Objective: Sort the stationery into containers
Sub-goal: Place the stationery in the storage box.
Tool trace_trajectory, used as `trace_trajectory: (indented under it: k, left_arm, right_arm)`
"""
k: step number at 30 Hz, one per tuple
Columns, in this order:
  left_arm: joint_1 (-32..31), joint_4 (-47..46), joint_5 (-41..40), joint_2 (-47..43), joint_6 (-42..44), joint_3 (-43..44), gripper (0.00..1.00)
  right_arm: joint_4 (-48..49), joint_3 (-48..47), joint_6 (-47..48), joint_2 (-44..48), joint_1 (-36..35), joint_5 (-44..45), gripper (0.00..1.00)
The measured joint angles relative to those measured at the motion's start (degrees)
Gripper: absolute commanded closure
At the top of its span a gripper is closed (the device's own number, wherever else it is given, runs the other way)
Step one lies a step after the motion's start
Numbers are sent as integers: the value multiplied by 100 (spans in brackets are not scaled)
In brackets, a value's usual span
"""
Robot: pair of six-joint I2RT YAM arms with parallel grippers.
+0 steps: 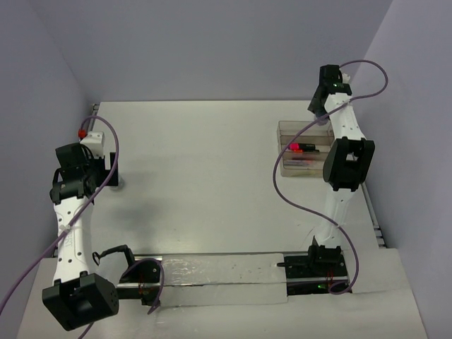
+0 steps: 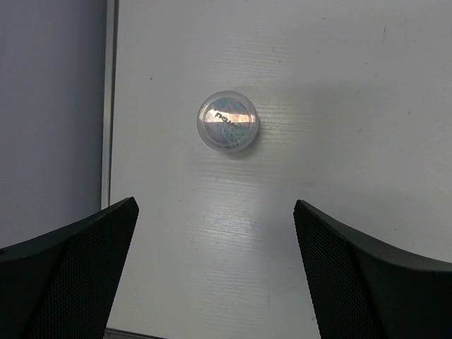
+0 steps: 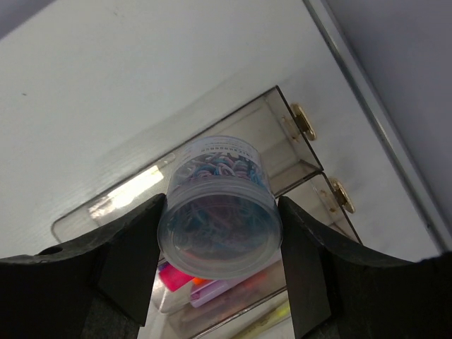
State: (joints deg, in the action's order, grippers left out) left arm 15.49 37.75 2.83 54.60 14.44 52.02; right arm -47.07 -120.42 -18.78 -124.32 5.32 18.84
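At the left edge of the bench point(image 2: 332, 78) a small round clear tub point(image 2: 227, 121) stands alone, label on top. The left fingers point(image 2: 78, 275) are spread wide well above it, touching nothing. Far right, the clear three-part tray point(image 3: 282, 106) lies near the bench's right edge. Pens point(image 3: 176, 277) with pink and orange caps and a lilac marker point(image 3: 215, 291) lie in the compartments nearer the arms' bases. Over the tray the right fingers point(image 3: 134, 254) clamp a second round tub point(image 3: 220, 191) full of coloured paper clips, which hides part of the tray
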Motion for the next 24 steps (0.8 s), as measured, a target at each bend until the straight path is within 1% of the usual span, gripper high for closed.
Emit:
trace_trajectory:
  k: [9,13,14,16,20,21,22,24]
  left_arm:
    - [0,-75,-2,64,1,-3,1]
    - [0,-76,-2,64,2,-5,1]
    - [0,-76,-2,64,2,-5,1]
    - [0,-76,-2,64,2,-10,1]
    - [0,-74,-2,64,1,-14,1]
    - [0,-72,-2,64,0,-14,1]
    - [0,-71,-2,65,0,-14,1]
    - [0,-71,-2,65,0,-14,1]
  right_arm:
    - [120,252,-6,-454,178,-46,97]
    - [201,310,-4,-591,201,-119,84]
    - [221,312,-3,-623,204,-133,82]
    - [259,313,20,-684,211,-196,66]
    - [310,305,74,-802,228,-348,56]
    - [311,292,85,-832,231,-375,51]
    - [310,272,96,-866,233,-394,43]
    - [302,239,119,-931,237,-436,34]
